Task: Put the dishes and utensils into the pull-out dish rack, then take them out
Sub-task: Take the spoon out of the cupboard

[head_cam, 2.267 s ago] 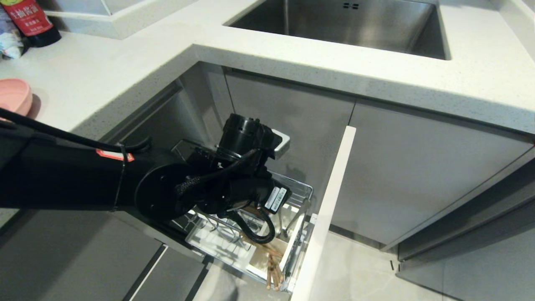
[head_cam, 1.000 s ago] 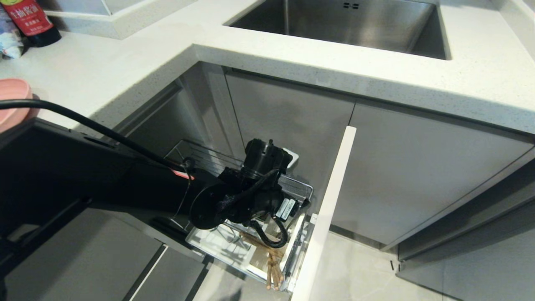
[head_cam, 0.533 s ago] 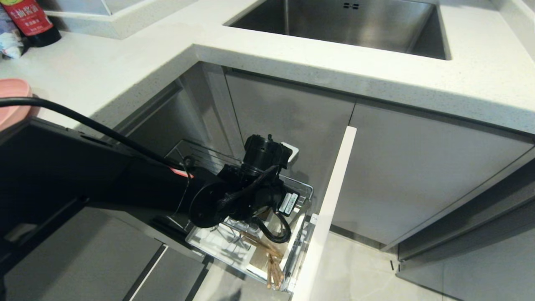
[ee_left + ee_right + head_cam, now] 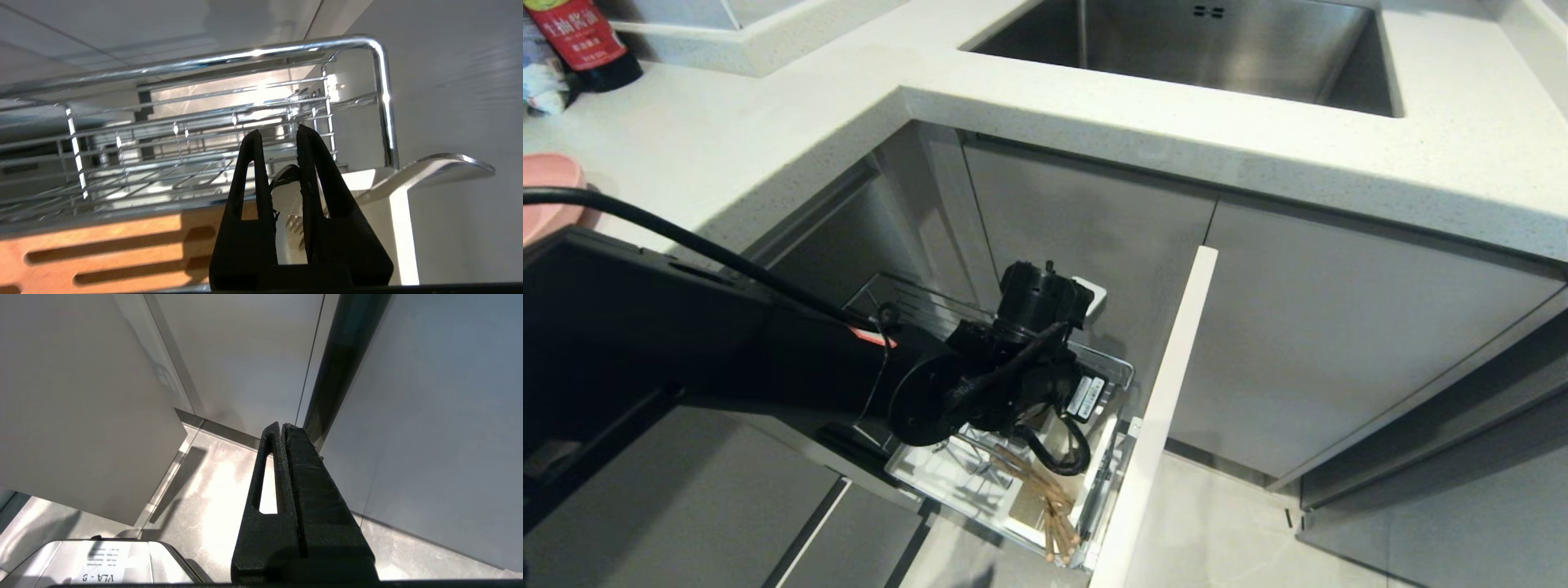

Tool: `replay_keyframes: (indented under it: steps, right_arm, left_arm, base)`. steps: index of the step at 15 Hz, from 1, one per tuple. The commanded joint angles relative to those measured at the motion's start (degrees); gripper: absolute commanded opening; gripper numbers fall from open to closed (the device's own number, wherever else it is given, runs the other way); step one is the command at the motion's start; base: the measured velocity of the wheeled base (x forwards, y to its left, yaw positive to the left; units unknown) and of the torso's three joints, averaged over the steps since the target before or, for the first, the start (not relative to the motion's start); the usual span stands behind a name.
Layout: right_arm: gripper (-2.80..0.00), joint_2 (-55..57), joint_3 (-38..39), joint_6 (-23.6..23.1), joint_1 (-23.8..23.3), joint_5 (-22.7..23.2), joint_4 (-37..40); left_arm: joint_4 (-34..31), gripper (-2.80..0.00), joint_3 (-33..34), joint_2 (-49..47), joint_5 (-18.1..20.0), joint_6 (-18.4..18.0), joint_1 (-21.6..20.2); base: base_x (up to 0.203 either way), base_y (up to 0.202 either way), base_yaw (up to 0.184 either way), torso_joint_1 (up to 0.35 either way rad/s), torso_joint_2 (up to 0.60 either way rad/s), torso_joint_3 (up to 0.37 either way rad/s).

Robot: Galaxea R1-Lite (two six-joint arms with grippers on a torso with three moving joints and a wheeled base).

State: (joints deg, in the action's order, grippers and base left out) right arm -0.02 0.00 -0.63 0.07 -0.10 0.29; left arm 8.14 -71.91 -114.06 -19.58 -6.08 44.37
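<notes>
The pull-out dish rack [image 4: 1005, 482] stands drawn out of the grey cabinet below the white countertop [image 4: 1176, 139], and every place here is given from that rack. The left gripper [image 4: 280, 141] reaches down inside it, above the white utensil box [image 4: 402, 228] at the rack's front corner; its 2 fingers [image 4: 251, 171] stand nearly together, with a thin grey handle showing in the narrow gap between them; whether they actually pinch it cannot be told. A curved utensil [image 4: 429, 167] leans out over the box's edge, just beside the chrome corner rail [image 4: 382, 94]. The slotted wooden strip [image 4: 106, 249] lies along the rack floor next to the box. A bundle of chopsticks [image 4: 1058, 523] juts from the rack's near end, beside the pale front panel [image 4: 1160, 416]. The right gripper [image 4: 282, 430] hangs well apart from the rack over the floor, fingers pressed together. A pink dish [image 4: 547, 196] sits on the countertop, above and left of the rack.
</notes>
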Motion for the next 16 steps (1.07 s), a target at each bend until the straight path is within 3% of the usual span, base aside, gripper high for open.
replay_keyframes:
  steps: [1, 4, 9, 16]
  right_arm:
    - [-2.80, 0.02, 0.00, 0.01, 0.01, 0.01, -0.02]
    - [-2.80, 0.02, 0.00, 0.02, 0.01, 0.01, -0.02]
    - [-2.80, 0.02, 0.00, -0.07, 0.01, 0.01, -0.02]
    - [-2.80, 0.02, 0.00, 0.01, 0.01, 0.01, 0.06]
  left_arm:
    - [-0.06, -2.80, -0.07, 1.99, -2.25, -0.07, 0.85]
    - [-0.49, -2.80, -0.16, 5.16, -6.69, -0.07, 2.29]
    - [-4.36, -2.80, -0.57, 9.27, -6.62, 1.45, 3.11]
    - [-4.88, -2.80, -0.95, 11.40, -6.61, 1.78, 3.18]
  base:
    - [0.000, 0.000, 0.000, 0.000, 0.00, 0.000]
    - [0.000, 0.000, 0.000, 0.000, 0.00, 0.000]
    - [0.000, 0.000, 0.000, 0.000, 0.00, 0.000]
    - [0.000, 0.000, 0.000, 0.000, 0.00, 0.000]
